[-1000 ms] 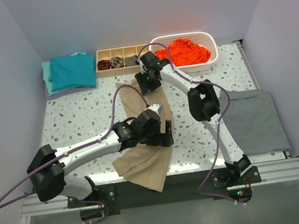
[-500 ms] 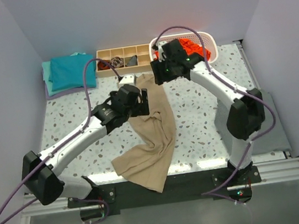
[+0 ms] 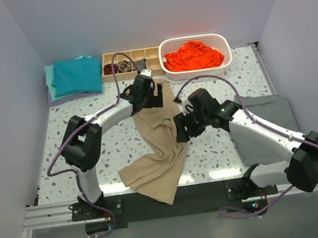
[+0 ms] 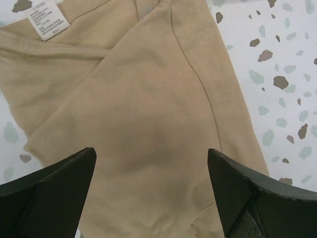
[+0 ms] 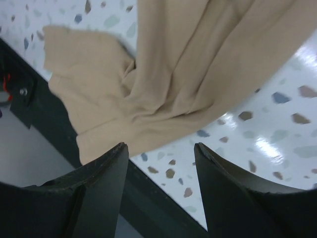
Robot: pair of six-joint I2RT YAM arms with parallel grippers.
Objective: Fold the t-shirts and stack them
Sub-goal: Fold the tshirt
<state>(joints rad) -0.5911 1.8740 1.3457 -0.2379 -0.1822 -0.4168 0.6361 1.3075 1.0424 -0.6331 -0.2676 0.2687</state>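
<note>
Tan shirt (image 3: pixel 157 149): crumpled mid-table, near end hanging over the table edge.
Left gripper (image 4: pixel 151 159): over the shirt's far end, jaws spread wide, empty.
Right gripper (image 5: pixel 159 148): over its right edge, jaws parted, empty.
Teal shirts (image 3: pixel 76 76): folded, far-left corner.
Orange shirt (image 3: pixel 194 55): in the basket (image 3: pixel 226 57).

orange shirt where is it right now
In the top view the orange shirt lies bunched in the white basket at the far edge of the table, just right of the wooden tray.
</note>
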